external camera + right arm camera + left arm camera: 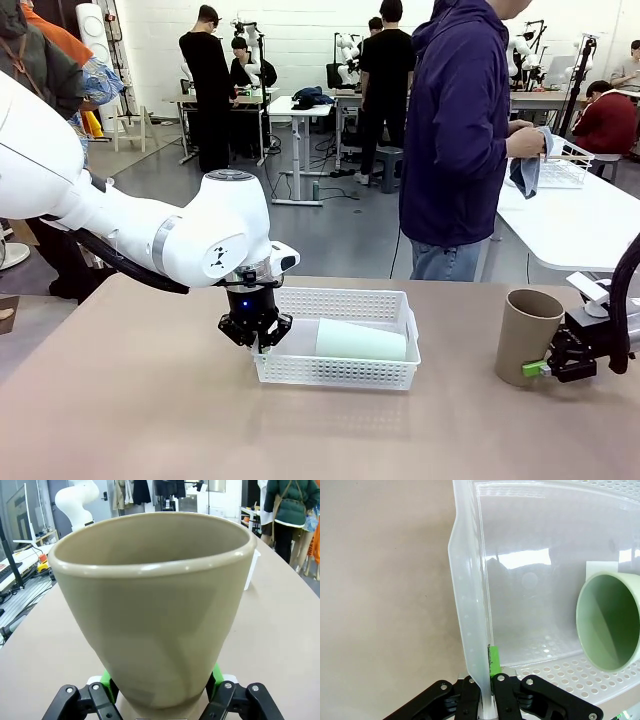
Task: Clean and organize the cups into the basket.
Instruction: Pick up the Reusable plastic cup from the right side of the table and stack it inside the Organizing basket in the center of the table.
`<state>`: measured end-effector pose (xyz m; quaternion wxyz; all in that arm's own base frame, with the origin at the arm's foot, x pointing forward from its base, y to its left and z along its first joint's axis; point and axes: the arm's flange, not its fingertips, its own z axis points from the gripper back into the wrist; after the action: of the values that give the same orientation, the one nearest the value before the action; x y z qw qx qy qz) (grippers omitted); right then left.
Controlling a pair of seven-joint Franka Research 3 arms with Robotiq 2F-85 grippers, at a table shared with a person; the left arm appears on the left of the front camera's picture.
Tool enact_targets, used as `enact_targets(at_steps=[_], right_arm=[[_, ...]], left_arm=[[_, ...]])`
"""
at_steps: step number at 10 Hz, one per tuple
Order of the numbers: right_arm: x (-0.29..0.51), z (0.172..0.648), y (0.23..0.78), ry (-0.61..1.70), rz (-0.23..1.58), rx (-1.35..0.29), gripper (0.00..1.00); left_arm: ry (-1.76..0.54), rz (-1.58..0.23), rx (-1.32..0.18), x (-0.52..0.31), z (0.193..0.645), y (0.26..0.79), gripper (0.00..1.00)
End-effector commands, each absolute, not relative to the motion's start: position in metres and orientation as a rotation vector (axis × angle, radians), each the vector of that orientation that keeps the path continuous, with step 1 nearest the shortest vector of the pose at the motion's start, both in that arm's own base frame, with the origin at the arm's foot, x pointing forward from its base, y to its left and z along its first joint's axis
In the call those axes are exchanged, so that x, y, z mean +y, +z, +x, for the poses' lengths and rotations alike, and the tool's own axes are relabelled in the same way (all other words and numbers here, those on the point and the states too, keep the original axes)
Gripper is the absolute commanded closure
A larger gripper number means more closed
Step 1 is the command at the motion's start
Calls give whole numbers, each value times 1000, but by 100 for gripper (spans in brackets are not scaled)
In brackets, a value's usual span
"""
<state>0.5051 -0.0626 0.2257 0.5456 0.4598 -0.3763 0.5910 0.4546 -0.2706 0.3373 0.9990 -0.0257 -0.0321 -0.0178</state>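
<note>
Front view: green cup [360, 340] lying in basket [340, 376], done; brown cup [527, 335] upright on counter [150, 400], outside basket, left to do.
Left wrist view: left gripper [487, 682] clenched on basket wall.
Right wrist view: right gripper [161, 682] straddling brown cup's base; can't tell if gripped.

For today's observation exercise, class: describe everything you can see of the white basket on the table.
The basket is a shallow rectangle of white, slightly see-through plastic with perforated walls. It sits flat on the brown table, with a long side facing the robot. A mint cup lies on its side inside, its mouth toward the left end. The left gripper is shut on the left end wall near the front corner.
</note>
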Motion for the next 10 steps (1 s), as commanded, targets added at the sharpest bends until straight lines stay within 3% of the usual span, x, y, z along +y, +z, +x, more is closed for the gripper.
enact_targets(at_steps=[1,3,6,10], right_arm=[[-64,505,227,1403,1074,-898,100],[-45,498,272,1253,976,-857,100],[-7,483,369,1205,934,-871,100],[10,474,411,1227,932,-897,100]], left_arm=[[-38,-52,-68,-271,454,336,100],[-38,-52,-68,-271,454,336,100],[-38,-52,-68,-271,454,336,100],[-38,-52,-68,-271,454,336,100]])
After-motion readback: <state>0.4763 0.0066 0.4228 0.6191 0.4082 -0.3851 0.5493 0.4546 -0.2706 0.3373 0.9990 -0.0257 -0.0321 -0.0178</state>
